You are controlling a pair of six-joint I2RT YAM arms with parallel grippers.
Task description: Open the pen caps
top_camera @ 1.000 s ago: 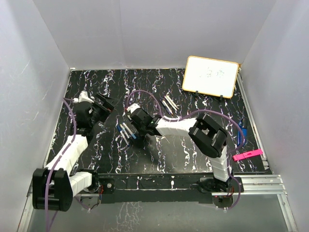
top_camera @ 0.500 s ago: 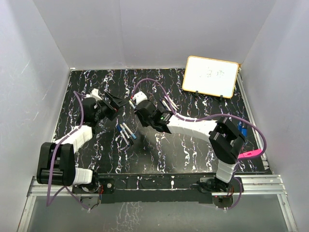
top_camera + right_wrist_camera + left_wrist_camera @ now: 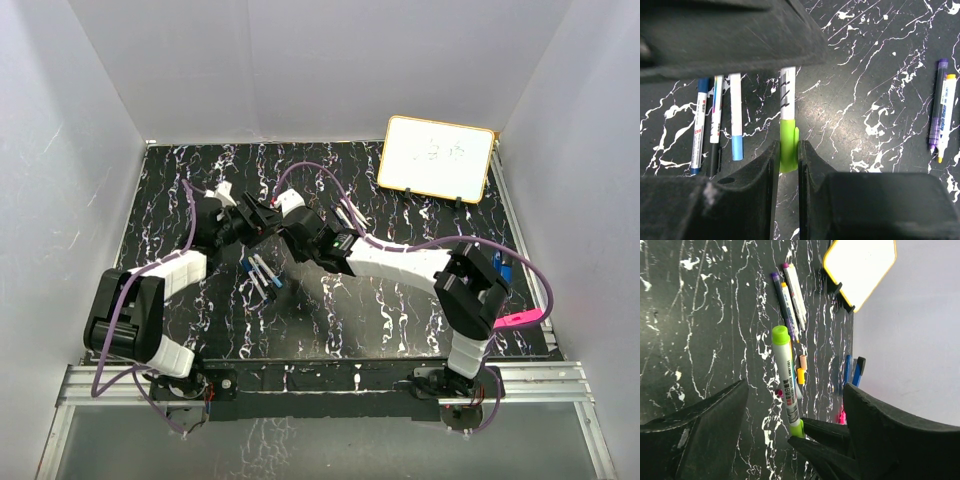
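Pen cap [image 3: 788, 150], green: pinching tight in right gripper [image 3: 788, 157], spreading left gripper [image 3: 794, 386] wide around pen [image 3: 786, 375], hovering over marbled table [image 3: 380, 320], clear of walls [image 3: 300, 70].

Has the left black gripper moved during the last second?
Yes. The left black two-finger gripper has shifted rightward, nearer the yellow-framed whiteboard, and now straddles the green-capped white pen held by the right gripper.
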